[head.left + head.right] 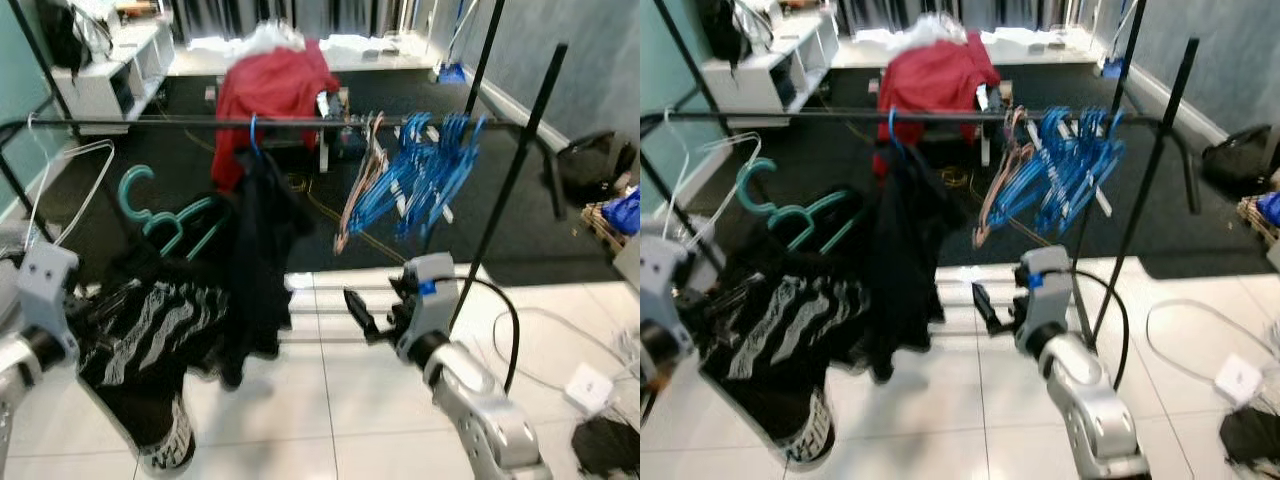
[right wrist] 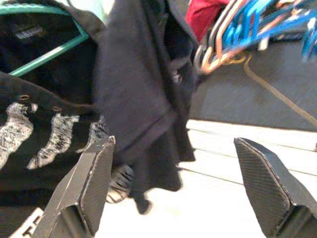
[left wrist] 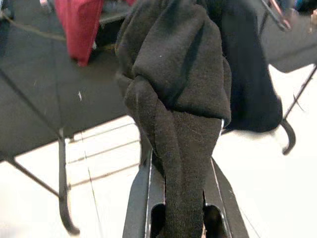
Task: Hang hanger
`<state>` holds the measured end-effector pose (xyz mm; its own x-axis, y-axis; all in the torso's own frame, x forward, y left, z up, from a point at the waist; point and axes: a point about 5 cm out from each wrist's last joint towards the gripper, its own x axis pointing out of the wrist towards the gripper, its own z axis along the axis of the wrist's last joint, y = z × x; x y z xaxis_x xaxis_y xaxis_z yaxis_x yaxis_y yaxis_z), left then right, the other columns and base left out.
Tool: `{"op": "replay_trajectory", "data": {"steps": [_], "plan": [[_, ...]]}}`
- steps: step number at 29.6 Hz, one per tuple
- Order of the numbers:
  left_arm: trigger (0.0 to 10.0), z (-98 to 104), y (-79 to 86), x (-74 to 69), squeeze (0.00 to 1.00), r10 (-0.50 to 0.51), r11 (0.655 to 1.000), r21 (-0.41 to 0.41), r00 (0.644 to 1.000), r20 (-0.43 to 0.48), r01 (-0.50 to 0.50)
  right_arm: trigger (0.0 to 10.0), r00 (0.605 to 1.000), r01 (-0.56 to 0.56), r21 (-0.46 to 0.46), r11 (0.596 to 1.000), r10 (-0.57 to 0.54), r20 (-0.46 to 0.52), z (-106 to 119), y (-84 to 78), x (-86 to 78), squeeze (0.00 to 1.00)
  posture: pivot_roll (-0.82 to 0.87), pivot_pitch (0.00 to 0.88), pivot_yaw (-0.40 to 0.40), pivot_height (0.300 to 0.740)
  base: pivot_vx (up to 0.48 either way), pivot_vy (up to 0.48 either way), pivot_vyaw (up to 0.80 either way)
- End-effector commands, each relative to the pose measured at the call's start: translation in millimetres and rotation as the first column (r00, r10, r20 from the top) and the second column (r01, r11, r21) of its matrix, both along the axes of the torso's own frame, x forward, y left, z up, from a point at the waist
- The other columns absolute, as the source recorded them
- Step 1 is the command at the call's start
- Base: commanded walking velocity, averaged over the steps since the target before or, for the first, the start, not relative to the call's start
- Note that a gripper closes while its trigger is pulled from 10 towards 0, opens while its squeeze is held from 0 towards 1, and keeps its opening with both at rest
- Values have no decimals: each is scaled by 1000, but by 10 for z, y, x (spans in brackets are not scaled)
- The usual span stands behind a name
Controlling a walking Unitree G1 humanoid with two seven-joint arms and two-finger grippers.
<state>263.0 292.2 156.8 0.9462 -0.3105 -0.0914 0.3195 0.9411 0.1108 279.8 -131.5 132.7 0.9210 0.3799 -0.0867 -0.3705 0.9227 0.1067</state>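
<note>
A teal hanger (image 1: 165, 215) carries a black garment with white stripes (image 1: 150, 340), held up at the left below the black clothes rail (image 1: 300, 122). My left gripper (image 3: 184, 198) is shut on a thick fold of that black fabric (image 3: 173, 99); the cloth hides its fingertips in the eye views. The teal hook is off the rail, tilted up toward it. My right gripper (image 1: 375, 315) hovers open at mid-height in the centre, just right of a dark garment (image 1: 262, 230) that hangs from a blue hanger on the rail. Nothing lies between its fingers (image 2: 84, 193).
A bunch of blue hangers (image 1: 430, 165) crowds the rail's right part, and a white wire hanger (image 1: 60, 180) hangs at its left. The rack's slanted upright (image 1: 510, 190) stands right of my right arm. White cables and an adapter (image 1: 590, 385) lie on the floor tiles. Behind is a red garment (image 1: 275, 90).
</note>
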Motion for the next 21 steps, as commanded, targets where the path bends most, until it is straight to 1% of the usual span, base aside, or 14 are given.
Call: {"op": "replay_trajectory", "data": {"steps": [1,3,5,7,8,10,11,12,14,15,17,18,20,21], "plan": [[10000,85,-45,27,0,-8,1000,-2,999,45,8,10000,1000,3,23,1000,-3,1,20,-14,10,0,-113,42,12,740,-480,0,0],[10000,82,-102,138,0,67,998,-26,995,77,-65,10000,1000,16,57,998,-15,-4,21,-38,16,0,-113,36,15,740,-334,0,0],[10000,83,-104,193,0,120,992,-46,988,92,-117,10000,1000,18,62,998,-17,-5,18,-42,15,0,-112,35,16,740,-157,0,0],[10000,83,-104,193,0,120,992,-46,988,92,-117,10000,1000,18,62,998,-17,-5,18,-42,15,0,-112,35,16,740,0,0,0],[10000,75,-102,250,0,188,981,-76,977,96,-181,10000,1000,17,63,998,-17,-5,13,-40,15,0,-113,31,18,740,0,0,0],[10000,63,-151,300,0,229,970,-104,968,106,-218,10000,1000,17,67,998,-16,-4,14,-35,15,0,-118,30,22,740,0,0,0],[10000,63,-151,300,0,229,970,-104,968,106,-218,10000,1000,17,67,998,-16,-4,14,-35,15,0,-118,30,22,740,0,0,0],[10000,56,-277,339,0,216,971,-128,969,116,-201,10000,1000,24,100,995,-24,1,39,-49,27,0,-122,33,23,740,0,0,0],[10000,56,-277,339,0,216,971,-128,969,116,-201,10000,1000,24,100,995,-24,1,39,-49,27,0,-122,33,23,740,0,0,0],[10000,76,-381,368,0,194,973,-149,972,130,-174,10000,999,38,157,987,-40,12,94,-88,56,0,-122,36,23,740,0,0,0],[10000,76,-381,368,0,194,973,-149,972,130,-174,10000,999,38,157,987,-40,12,94,-88,56,0,-122,36,23,740,0,0,0],[10000,127,-446,384,0,166,977,-159,974,152,-142,10000,998,54,226,973,-61,25,167,-142,92,0,-121,40,24,740,0,0,0],[10000,127,-446,384,0,166,977,-159,974,152,-142,10000,998,54,226,973,-61,25,167,-142,92,0,-121,40,24,740,0,0,0],[10000,226,-472,386,0,126,982,-165,975,184,-95,10000,995,72,297,952,-90,47,278,-227,157,0,-119,43,23,740,0,0,0]]}}
